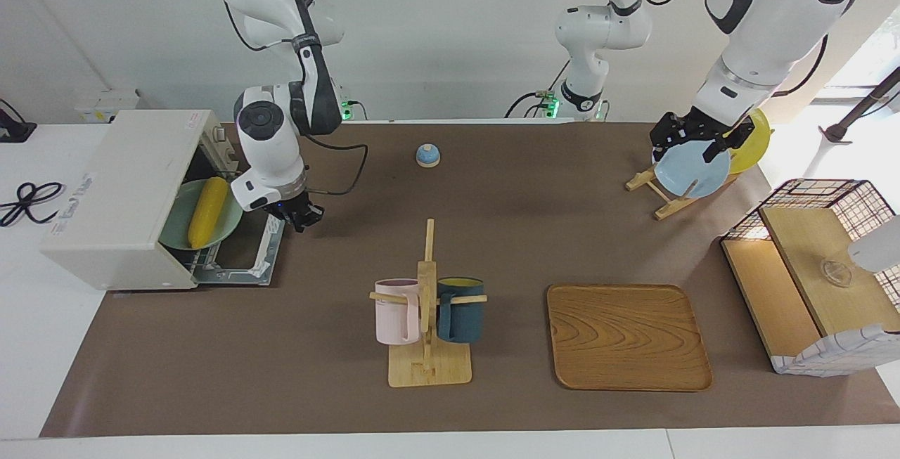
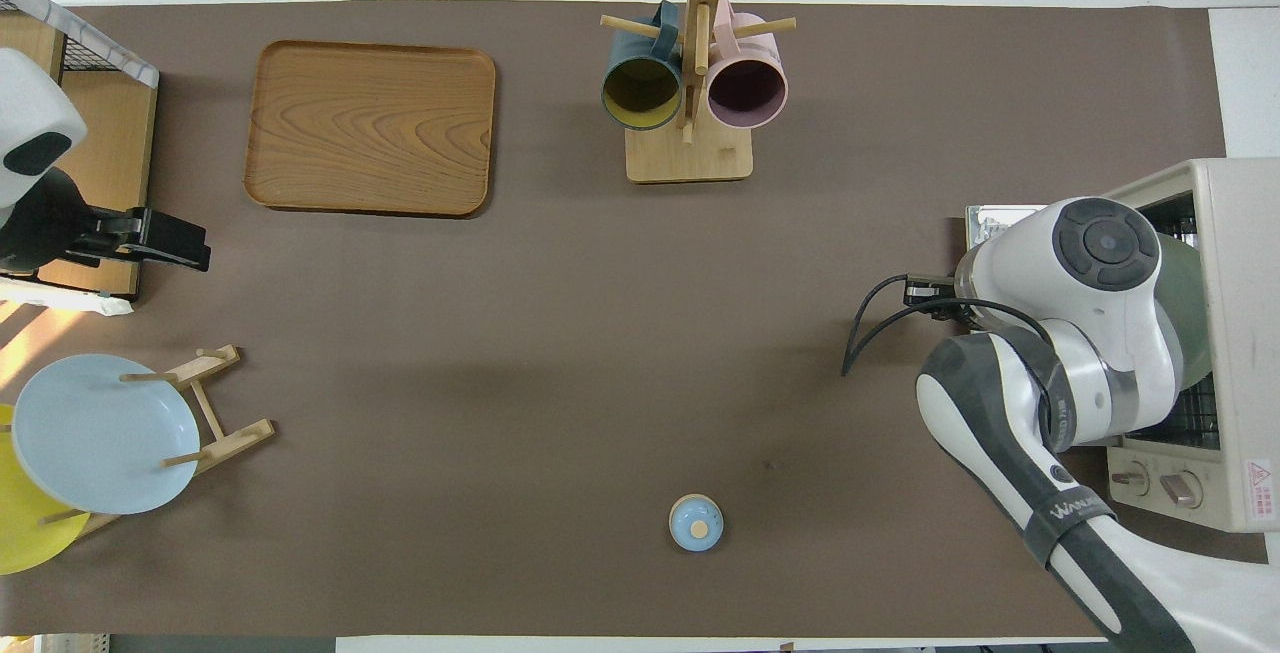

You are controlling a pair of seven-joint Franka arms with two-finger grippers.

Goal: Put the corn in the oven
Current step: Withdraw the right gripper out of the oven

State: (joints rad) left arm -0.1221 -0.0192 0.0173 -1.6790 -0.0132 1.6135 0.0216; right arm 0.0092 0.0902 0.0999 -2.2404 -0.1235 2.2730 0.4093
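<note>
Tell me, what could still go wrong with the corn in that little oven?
The corn lies on a green plate that juts out of the oven's mouth, so closing the open door might bump the plate. The shut right gripper hangs just over the door's edge and could clip it. The left gripper waits over the plate rack.

The room is brightly but unevenly lit. Strong sunlight is seen at the left arm's end of the table (image 1: 492, 403), where the wire basket shelf (image 1: 815, 269) is washed out. Soft shadows are cast.

Probably a robotics lab: staged kitchenware on a papered table (image 1: 492, 410).
</note>
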